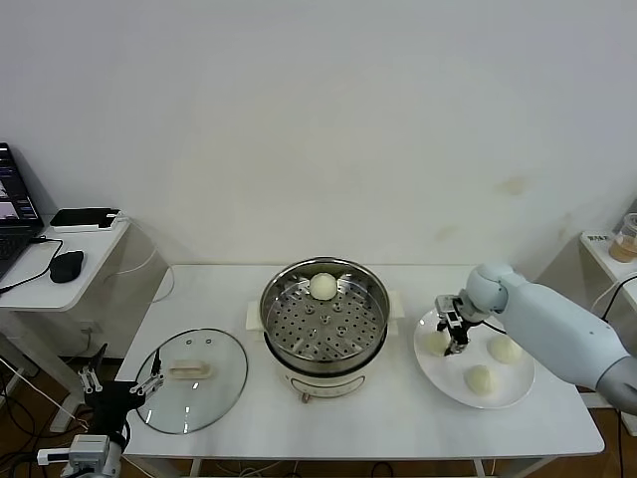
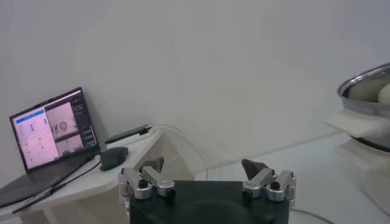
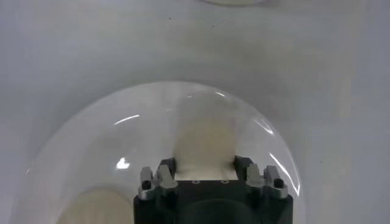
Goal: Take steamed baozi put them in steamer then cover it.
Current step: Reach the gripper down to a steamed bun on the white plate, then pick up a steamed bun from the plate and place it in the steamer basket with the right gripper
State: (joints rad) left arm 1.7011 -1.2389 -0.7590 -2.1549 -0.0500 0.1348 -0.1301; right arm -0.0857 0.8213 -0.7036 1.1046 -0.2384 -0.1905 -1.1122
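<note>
The steamer (image 1: 275, 302) stands mid-table with one steamed baozi (image 1: 322, 286) at the back of its perforated tray. To its right, a white plate (image 1: 450, 376) holds two loose baozi (image 1: 506, 349) (image 1: 480, 378). A third baozi (image 1: 436, 342) sits at the plate's left side, and my right gripper (image 1: 453, 334) is closing on it. The right wrist view shows that baozi (image 3: 204, 143) between the fingers of the right gripper (image 3: 204, 163). The glass cover (image 1: 214, 393) lies flat at the table's left. My left gripper (image 1: 121, 380) (image 2: 204, 167) hangs open off the table's left front edge, holding nothing.
A side desk at far left carries a laptop (image 2: 52, 128), a mouse (image 1: 66, 265) and a black device (image 1: 85, 217). A small shelf with a cup (image 1: 627, 237) stands at far right. The steamer's rim (image 2: 365, 76) shows in the left wrist view.
</note>
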